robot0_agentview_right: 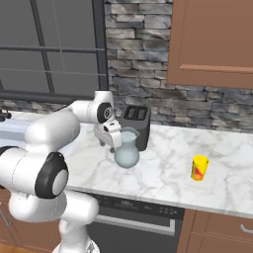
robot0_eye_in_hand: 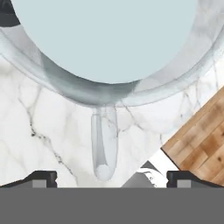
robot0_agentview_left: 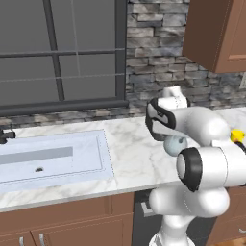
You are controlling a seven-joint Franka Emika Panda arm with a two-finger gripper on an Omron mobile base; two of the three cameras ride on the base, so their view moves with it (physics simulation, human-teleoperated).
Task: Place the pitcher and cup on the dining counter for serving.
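The pitcher (robot0_agentview_right: 127,154) is a pale blue-grey glassy vessel standing upright on the marble worktop in front of the toaster. From the left base view, the pitcher (robot0_agentview_left: 174,144) is partly hidden behind my arm. My gripper (robot0_agentview_right: 113,144) hangs open just over its left side. In the hand view the pitcher (robot0_eye_in_hand: 105,39) is seen from above, and its handle (robot0_eye_in_hand: 104,148) lies between my open gripper (robot0_eye_in_hand: 114,177) fingertips without touching them. The yellow cup (robot0_agentview_right: 199,168) stands alone to the right, also seen at the cup (robot0_agentview_left: 235,136). The dining counter is out of view.
A black toaster (robot0_agentview_right: 136,121) stands right behind the pitcher against the stone wall. A sink (robot0_agentview_left: 48,156) is set into the worktop (robot0_agentview_right: 163,173) to the left. A brown wall cabinet (robot0_agentview_right: 212,39) hangs above the cup. Wooden floor (robot0_eye_in_hand: 201,144) shows past the worktop edge.
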